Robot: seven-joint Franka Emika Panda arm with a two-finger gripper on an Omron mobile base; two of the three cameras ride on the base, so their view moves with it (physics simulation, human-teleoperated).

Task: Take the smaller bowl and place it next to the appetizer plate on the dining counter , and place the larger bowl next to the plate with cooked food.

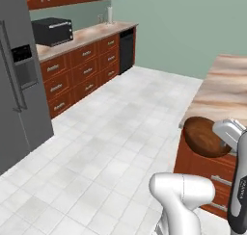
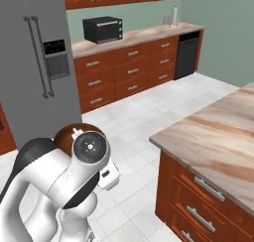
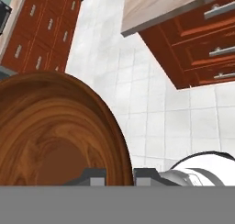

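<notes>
My gripper [image 3: 120,176] is shut on the rim of the smaller bowl [image 3: 55,136], dark brown and wood-grained, which I hold tilted in the air. In the left base view the smaller bowl [image 1: 205,137] hangs just off the near corner of the dining counter [image 1: 226,89], at about the height of its top. From the right base view the bowl [image 2: 67,133] peeks out behind my arm, left of the counter [image 2: 218,132]. The marble top's corner and wood drawers [image 3: 197,39] show beyond the bowl. The larger bowl and both plates are out of view.
A grey fridge [image 1: 19,84] stands to the left. The wall counter with drawers [image 1: 82,60] carries a black oven [image 1: 52,31] and a paper roll [image 1: 110,15], with a black dishwasher [image 1: 126,50] at its end. White tile floor [image 1: 120,123] lies between it and the island.
</notes>
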